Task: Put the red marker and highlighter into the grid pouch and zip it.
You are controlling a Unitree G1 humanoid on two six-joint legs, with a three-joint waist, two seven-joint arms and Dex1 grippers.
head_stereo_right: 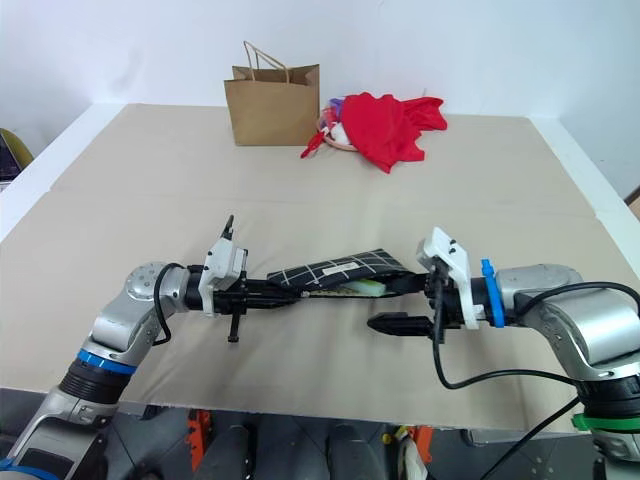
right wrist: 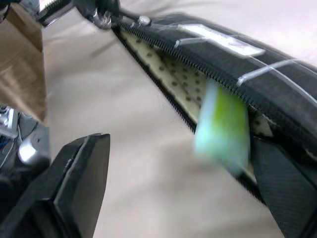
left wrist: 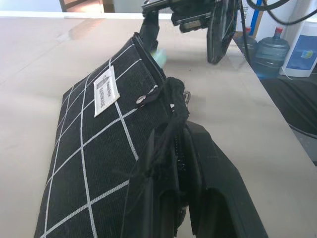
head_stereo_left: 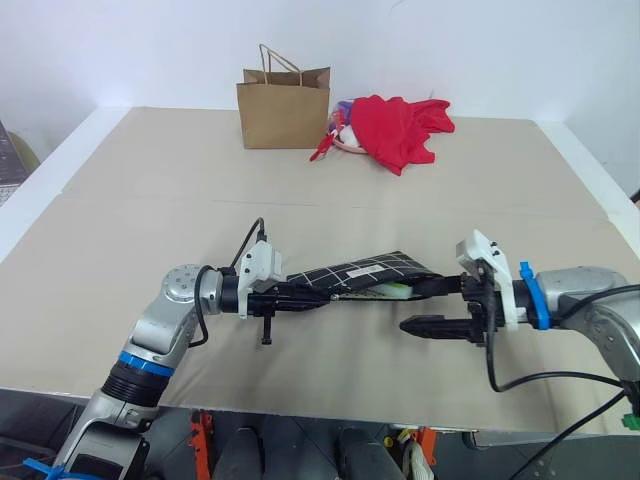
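Black grid pouch (head_stereo_left: 365,272) pinched at one end by left claw (head_stereo_left: 312,295), lime highlighter (right wrist: 222,130) in its open mouth between spread right claw (head_stereo_left: 425,307) fingers, above desk (head_stereo_left: 150,220)

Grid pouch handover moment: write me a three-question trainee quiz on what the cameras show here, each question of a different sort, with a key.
1. True or false: the grid pouch is zipped fully shut.
2. Which gripper is shut on the pouch's end? A) left gripper B) right gripper
3. Fill in: the lime-green thing at the pouch's open mouth is the ____.

Key
1. False: the mouth gapes along the zipper.
2. A; the right gripper's fingers stand open.
3. highlighter. It is blurred in the right wrist view, part inside the opening.
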